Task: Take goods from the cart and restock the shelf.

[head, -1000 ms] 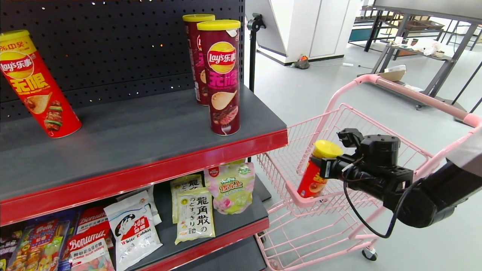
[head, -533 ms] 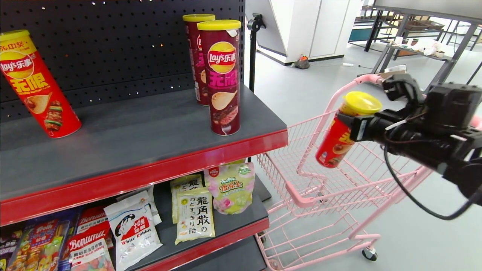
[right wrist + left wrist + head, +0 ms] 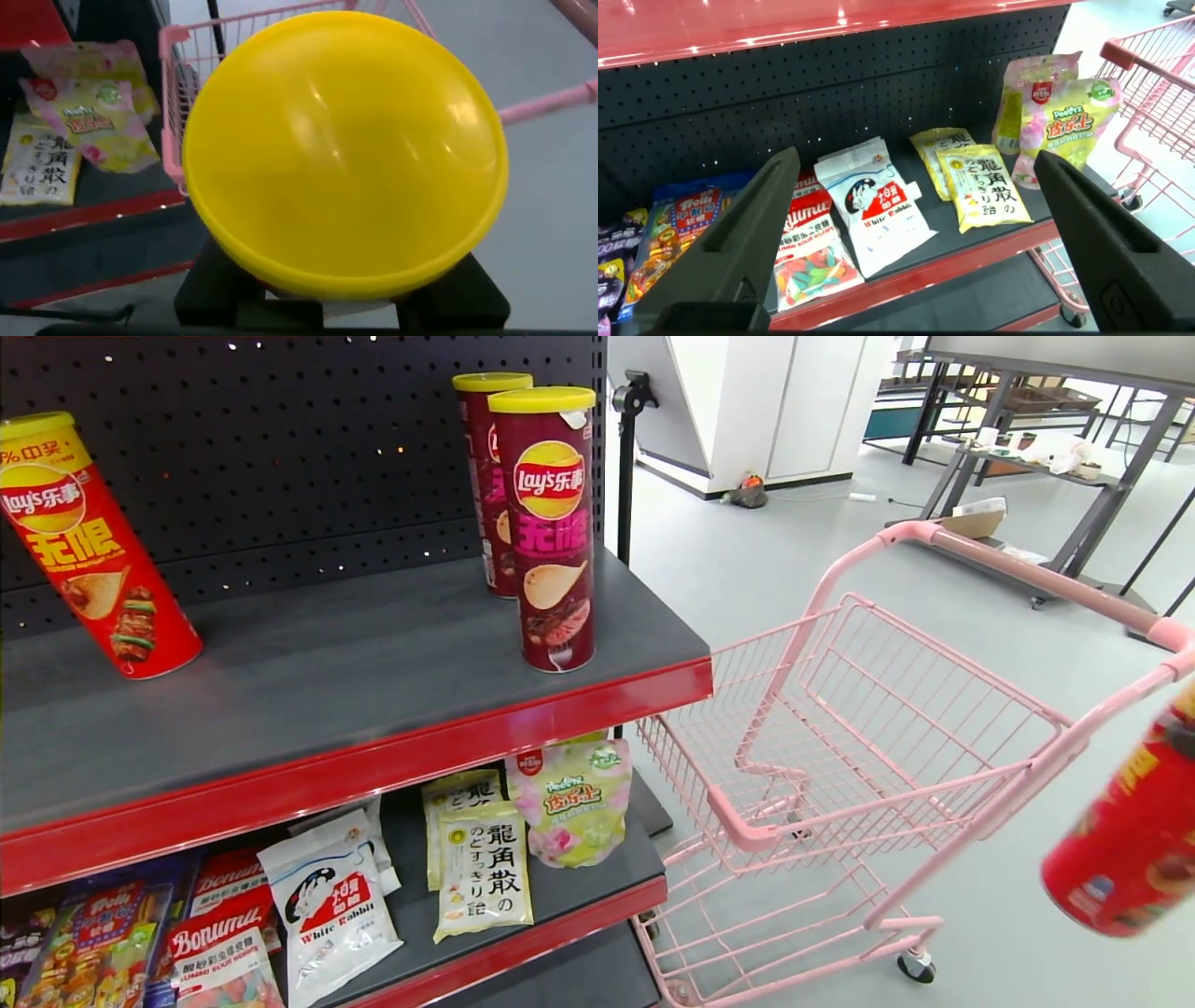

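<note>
A red chip can [image 3: 1134, 840] with a yellow lid [image 3: 346, 149] hangs at the right edge of the head view, outside and to the right of the pink cart [image 3: 812, 616]. My right gripper [image 3: 341, 297] is shut on it, and its black body shows under the lid. On the top shelf [image 3: 373, 653] stand two maroon chip cans [image 3: 553, 523], one behind the other at the right end. Another red can [image 3: 89, 546] leans at the left end. My left gripper [image 3: 915, 163] is open, its fingers [image 3: 747, 243] wide apart, facing the lower shelf's snack bags [image 3: 878, 210].
The cart's basket [image 3: 896, 709] holds nothing that I can see. Snack bags [image 3: 481, 868] fill the lower shelf. A black stand [image 3: 627, 448] rises behind the shelf's right end. Metal tables [image 3: 1027, 448] stand far back on the grey floor.
My right gripper lifted the red can out of the cart, then carried it right and toward the camera. The arm has left the head view, and the can's lower part shows at the edge.
</note>
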Controlling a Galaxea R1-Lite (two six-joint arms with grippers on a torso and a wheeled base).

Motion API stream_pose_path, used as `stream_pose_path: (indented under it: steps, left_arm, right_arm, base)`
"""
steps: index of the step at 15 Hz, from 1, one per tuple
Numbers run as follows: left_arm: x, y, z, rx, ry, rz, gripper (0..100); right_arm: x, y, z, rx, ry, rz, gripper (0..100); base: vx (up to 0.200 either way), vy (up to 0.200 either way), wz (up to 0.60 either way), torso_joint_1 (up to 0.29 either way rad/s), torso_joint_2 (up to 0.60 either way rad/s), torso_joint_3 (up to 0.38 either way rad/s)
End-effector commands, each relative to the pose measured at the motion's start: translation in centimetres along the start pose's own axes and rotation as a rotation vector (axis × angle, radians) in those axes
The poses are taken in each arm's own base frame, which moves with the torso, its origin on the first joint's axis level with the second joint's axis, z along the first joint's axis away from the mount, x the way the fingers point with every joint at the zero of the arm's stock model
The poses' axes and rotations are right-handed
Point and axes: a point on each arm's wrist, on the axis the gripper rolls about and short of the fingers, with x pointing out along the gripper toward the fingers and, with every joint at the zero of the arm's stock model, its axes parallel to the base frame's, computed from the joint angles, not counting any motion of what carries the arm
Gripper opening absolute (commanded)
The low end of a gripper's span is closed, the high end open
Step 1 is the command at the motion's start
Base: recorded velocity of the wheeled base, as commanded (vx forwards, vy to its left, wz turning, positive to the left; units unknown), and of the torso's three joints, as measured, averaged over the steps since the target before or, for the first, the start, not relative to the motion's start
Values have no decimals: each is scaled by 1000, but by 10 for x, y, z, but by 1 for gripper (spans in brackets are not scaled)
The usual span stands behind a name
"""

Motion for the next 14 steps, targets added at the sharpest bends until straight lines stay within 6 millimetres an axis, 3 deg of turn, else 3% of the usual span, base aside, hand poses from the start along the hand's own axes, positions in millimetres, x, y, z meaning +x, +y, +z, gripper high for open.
stream_pose_path:
  steps: [1, 5, 11, 14]
  left_arm:
    - [0, 0, 0, -1, 0, 0, 100]
    - [0, 0, 0, -1, 0, 0, 100]
    - [0, 0, 0, -1, 0, 0, 100]
    - [0, 0, 0, -1, 0, 0, 100]
  right_arm:
    - [-62, -6, -47, 20, -50, -108, 0]
    - [-69, -4, -69, 20, -53, -113, 0]
    - [-66, -2, -83, 10, -23, -107, 0]
    - [-64, -2, -88, 8, -12, -103, 0]
  base:
    - [0, 0, 0, 0, 0, 0]
    - [0, 0, 0, 0, 0, 0]
    - [0, 0, 0, 0, 0, 0]
    - [0, 0, 0, 84, -251, -165]
